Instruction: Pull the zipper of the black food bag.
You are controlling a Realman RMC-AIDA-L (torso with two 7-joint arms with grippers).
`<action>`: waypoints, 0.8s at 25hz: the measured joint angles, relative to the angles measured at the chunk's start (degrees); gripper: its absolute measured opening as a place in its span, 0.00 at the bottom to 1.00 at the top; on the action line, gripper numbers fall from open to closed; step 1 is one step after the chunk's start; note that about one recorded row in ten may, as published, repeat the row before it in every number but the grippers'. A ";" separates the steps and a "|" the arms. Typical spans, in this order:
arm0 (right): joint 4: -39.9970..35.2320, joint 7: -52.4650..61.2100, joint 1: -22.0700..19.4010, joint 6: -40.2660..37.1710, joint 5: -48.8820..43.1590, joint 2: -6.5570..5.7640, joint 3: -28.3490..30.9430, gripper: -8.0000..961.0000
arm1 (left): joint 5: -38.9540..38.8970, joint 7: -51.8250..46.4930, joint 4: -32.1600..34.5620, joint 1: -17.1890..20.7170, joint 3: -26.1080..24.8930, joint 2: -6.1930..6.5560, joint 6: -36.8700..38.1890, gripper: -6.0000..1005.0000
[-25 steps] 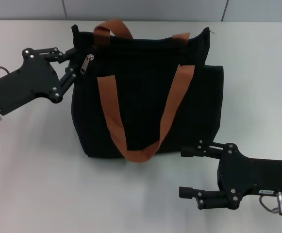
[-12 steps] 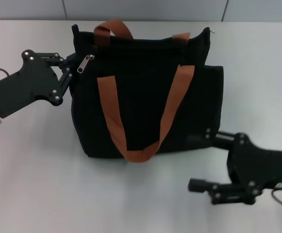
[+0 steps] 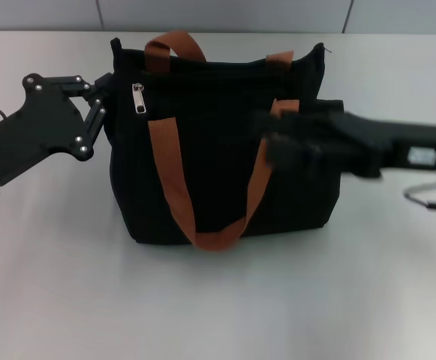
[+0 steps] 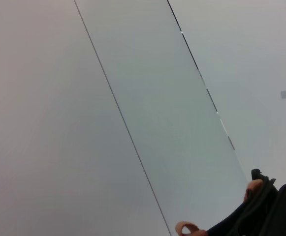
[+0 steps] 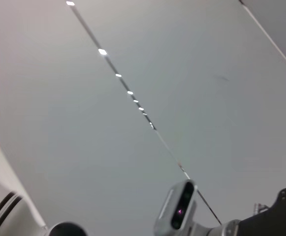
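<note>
Black food bag [image 3: 225, 150] is sitting mid-table, zipper [image 3: 138, 97] dangling free now. Left gripper [image 3: 102, 101] is pinching the corner; right gripper [image 3: 289, 139], fingers unreadable, is swinging up over the front.

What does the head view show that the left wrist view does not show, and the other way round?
Only the head view shows the zipper, the whole front of the bag on the table, the left gripper at the bag's upper corner beside the zipper, and the right gripper, blurred, in front of the bag. Of the two, only the left wrist view is mostly filled by a pale panelled surface with dark seams. Both share the bag, though the wrist view catches just a dark corner with bits of orange handle.
</note>
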 joint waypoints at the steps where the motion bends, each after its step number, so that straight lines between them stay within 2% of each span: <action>1: -1.29 4.15 1.79 2.09 -0.17 0.02 -0.24 0.83 | -0.01 0.07 -0.13 0.00 -0.02 0.00 0.03 0.04; 6: -3.30 10.72 5.60 6.63 -0.41 -0.36 -1.22 0.83 | -0.03 0.08 -0.34 0.03 -0.02 -0.01 0.13 0.04; 12: -6.32 17.91 9.46 13.49 -1.05 -0.55 -7.47 0.83 | -0.41 0.08 -0.48 -0.23 0.01 -0.09 0.24 0.04; 18: -6.79 24.05 13.68 19.41 -5.60 -0.40 -9.40 0.72 | -1.53 1.26 -1.42 -0.47 0.03 -0.09 0.72 0.04; 20: -6.86 25.35 15.07 21.18 -6.45 -0.19 -9.72 0.64 | -2.73 2.71 -1.97 -0.47 0.26 -0.09 0.96 0.04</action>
